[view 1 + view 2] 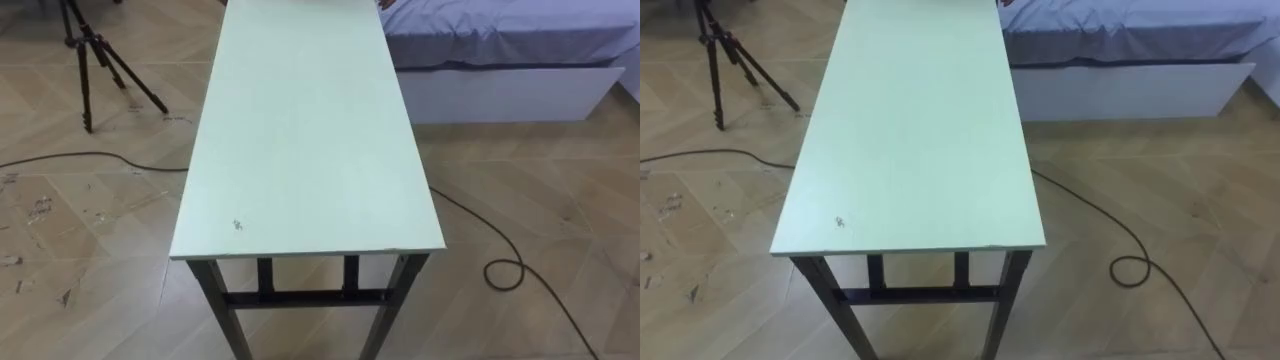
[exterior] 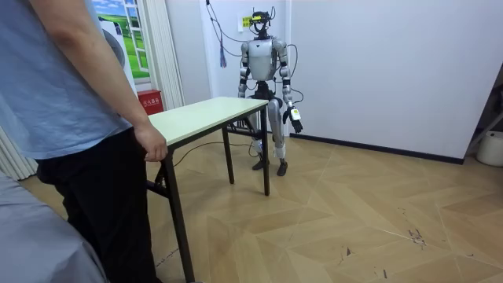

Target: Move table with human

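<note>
My left robot hand (image 2: 295, 118) hangs beside the hip; its grip I cannot tell. The pale green table (image 1: 300, 150) stands just before me; a person's hand (image 2: 151, 144) rests on its far end, bed (image 1: 500, 40) beyond.

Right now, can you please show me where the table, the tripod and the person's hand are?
table (image 1: 300, 130): left eye view, on the bare middle of its pale top.
tripod (image 1: 79, 42): left eye view, where its dark legs join.
person's hand (image 2: 151, 144): room view, on the hand's back, at the table's end.
</note>
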Available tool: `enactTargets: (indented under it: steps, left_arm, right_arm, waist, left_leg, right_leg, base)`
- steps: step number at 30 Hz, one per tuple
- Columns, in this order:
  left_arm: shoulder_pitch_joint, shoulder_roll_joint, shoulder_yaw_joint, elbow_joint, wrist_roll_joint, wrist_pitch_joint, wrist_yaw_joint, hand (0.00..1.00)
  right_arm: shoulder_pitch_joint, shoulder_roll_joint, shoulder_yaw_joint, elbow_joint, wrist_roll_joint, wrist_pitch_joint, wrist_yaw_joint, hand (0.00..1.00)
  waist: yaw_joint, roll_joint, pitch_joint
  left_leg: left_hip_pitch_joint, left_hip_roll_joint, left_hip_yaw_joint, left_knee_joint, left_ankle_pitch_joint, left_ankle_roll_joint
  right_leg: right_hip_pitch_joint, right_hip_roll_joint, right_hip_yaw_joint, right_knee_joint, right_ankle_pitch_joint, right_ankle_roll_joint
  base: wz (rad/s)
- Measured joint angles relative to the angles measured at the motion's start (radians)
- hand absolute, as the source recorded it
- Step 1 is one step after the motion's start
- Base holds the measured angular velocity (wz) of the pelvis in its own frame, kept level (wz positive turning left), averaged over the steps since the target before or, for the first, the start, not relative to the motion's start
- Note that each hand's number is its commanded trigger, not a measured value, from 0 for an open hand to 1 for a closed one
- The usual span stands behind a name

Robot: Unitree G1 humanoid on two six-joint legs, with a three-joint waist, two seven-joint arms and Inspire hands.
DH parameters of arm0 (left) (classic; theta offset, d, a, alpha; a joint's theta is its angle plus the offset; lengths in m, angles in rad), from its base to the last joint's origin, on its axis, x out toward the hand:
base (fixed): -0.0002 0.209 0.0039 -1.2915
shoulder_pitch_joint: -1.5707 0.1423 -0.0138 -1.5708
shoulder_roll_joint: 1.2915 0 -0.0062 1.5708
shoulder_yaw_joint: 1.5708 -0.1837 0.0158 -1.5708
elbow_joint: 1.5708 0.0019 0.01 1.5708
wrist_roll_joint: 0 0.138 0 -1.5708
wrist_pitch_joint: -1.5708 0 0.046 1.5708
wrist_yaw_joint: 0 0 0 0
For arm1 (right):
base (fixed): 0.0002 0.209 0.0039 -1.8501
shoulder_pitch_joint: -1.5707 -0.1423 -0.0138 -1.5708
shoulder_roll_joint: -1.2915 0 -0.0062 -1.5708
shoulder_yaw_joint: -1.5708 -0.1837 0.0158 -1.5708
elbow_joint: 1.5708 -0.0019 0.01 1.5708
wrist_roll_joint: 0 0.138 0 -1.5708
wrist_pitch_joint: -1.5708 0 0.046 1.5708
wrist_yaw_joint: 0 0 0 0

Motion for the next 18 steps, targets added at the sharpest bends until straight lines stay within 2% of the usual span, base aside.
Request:
enactTargets:
  steps: [9, 11, 12, 13, 14, 16, 18]
  left_arm:
    - [-0.002, 0.0, 0.011, -0.001, -0.105, -0.007, 0.015, 0.0]
    - [-0.004, -0.002, 0.02, 0.001, -0.172, -0.011, 0.02, 0.0]
    - [-0.011, -0.002, 0.02, -0.001, -0.239, -0.016, 0.019, 0.0]
    - [-0.016, -0.002, 0.019, -0.002, -0.311, -0.027, 0.014, 0.0]
    - [-0.011, -0.002, 0.018, -0.002, -0.346, -0.032, 0.01, 0.0]
    - [-0.009, 0.0, 0.014, -0.007, -0.505, -0.047, -0.022, 0.0]
    - [-0.006, 0.009, 0.008, -0.008, -0.597, -0.049, -0.057, 0.0]
  right_arm:
    - [0.005, 0.003, 0.002, 0.007, 0.089, 0.012, 0.001, 0.0]
    - [0.001, 0.003, 0.003, 0.014, 0.095, 0.01, 0.001, 0.0]
    - [-0.002, 0.003, 0.003, 0.022, 0.105, 0.01, 0.005, 0.0]
    - [-0.003, 0.002, 0.003, 0.027, 0.114, 0.01, 0.011, 0.0]
    - [-0.003, 0.002, 0.003, 0.027, 0.117, 0.01, 0.012, 0.0]
    - [-0.004, 0.001, 0.003, 0.025, 0.116, 0.011, 0.023, 0.0]
    - [0.001, -0.003, -0.001, 0.019, 0.117, 0.01, 0.033, 0.0]
  waist:
    - [0.006, 0.001, 0.0]
    - [0.005, -0.003, 0.0026]
    - [0.004, 0.001, 0.0006]
    - [0.004, -0.004, 0.0042]
    - [0.005, -0.005, 0.0043]
    - [0.006, 0.001, 0.0008]
    - [0.004, 0.002, 0.0004]
  left_leg:
    - [0.019, 0.0, 0.001, 0.0, -0.001, 0.0]
    - [0.018, 0.0, 0.001, 0.0, -0.001, 0.0]
    - [0.017, 0.0, 0.003, 0.0, -0.001, 0.0]
    - [0.017, 0.001, 0.004, 0.0, -0.001, 0.0]
    - [0.016, 0.001, 0.006, 0.0, -0.001, 0.0]
    - [0.015, 0.001, 0.008, 0.0, -0.001, 0.0]
    - [0.011, 0.001, 0.009, 0.0, -0.001, 0.0]
  right_leg:
    - [0.011, 0.0, 0.003, 0.002, 0.0, 0.0]
    - [0.014, 0.0, 0.004, 0.002, 0.0, 0.0]
    - [0.013, 0.0, 0.004, 0.002, 0.0, 0.0]
    - [0.011, 0.0, 0.004, 0.002, 0.0, 0.0]
    - [0.01, 0.0, 0.004, 0.002, 0.0, 0.0]
    - [0.008, -0.001, 0.005, 0.003, 0.0, 0.0]
    - [0.005, -0.001, 0.004, 0.004, 0.0, 0.0]
  base:
    - [0.0]
    - [0.0]
    - [0.03]
    - [0.0]
    - [0.0]
    - [-0.02]
    - [0.02]
